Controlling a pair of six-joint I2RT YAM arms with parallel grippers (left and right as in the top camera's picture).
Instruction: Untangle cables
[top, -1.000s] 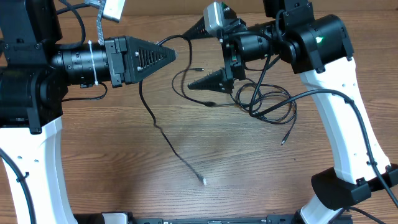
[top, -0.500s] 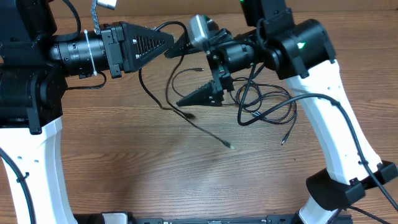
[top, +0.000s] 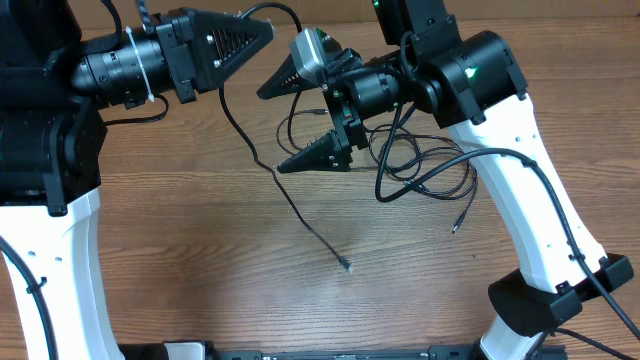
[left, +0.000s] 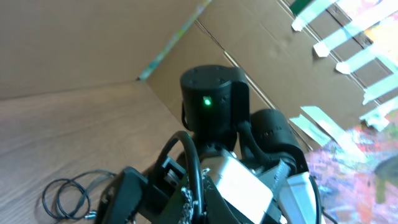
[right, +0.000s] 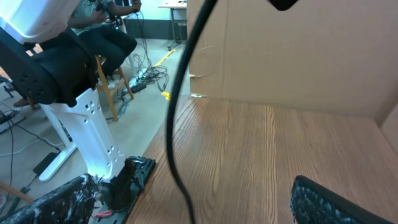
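Above the table (top: 200, 260), the left gripper (top: 268, 26) was pinched shut on one cord (top: 238, 128), held high to draw it free. The right gripper (top: 270, 131) gaped empty beside the cables (top: 430, 170) (loops lying under its arm), and the cord's plug end (top: 346, 265) dangled above the wood.

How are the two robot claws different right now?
The left gripper is shut, pinching a cable; the right gripper is wide open, gripping nothing. The left gripper looks like one wedge; the right gripper's fingers spread apart. Both are black and pointed.
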